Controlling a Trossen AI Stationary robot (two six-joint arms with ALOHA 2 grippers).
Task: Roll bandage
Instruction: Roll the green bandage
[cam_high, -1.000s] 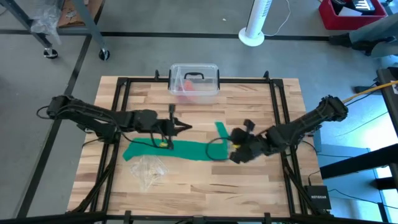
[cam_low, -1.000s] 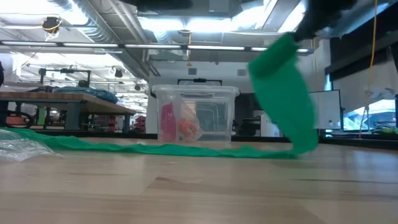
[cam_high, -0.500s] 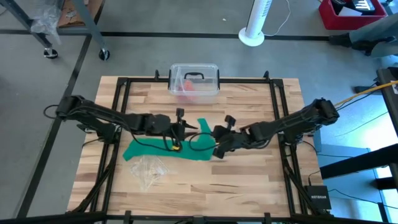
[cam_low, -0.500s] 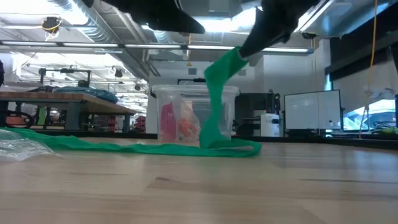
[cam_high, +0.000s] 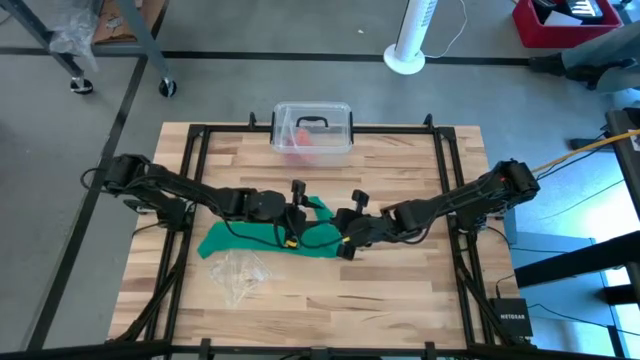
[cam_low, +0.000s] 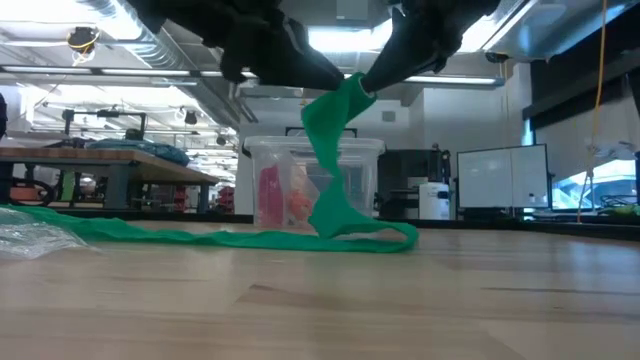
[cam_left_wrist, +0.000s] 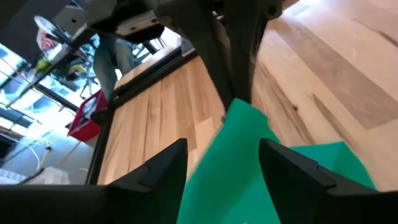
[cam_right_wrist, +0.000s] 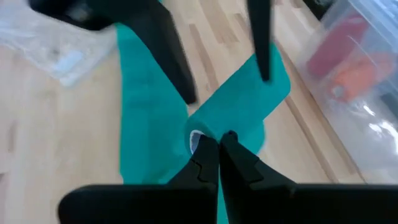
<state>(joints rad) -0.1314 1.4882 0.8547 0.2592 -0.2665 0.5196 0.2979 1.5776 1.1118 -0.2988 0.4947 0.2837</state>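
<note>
The big table (cam_high: 400, 290) is made of pale wood planks, with a thin black frame on top. On it lies the bandage (cam_high: 225, 240), a long, soft, green strip of cloth. Most of it lies flat near the middle of the table, but one end is lifted up and folded back over. The right gripper (cam_right_wrist: 217, 144) pinches that lifted end with its dark fingers pressed together. The left gripper (cam_left_wrist: 224, 165) is right beside it, with its two fingers partly open on each side of the cloth. A clear plastic box (cam_high: 312, 130) with a black handle sits behind. A crinkly clear wrapper (cam_high: 240, 272) lies in front.
</note>
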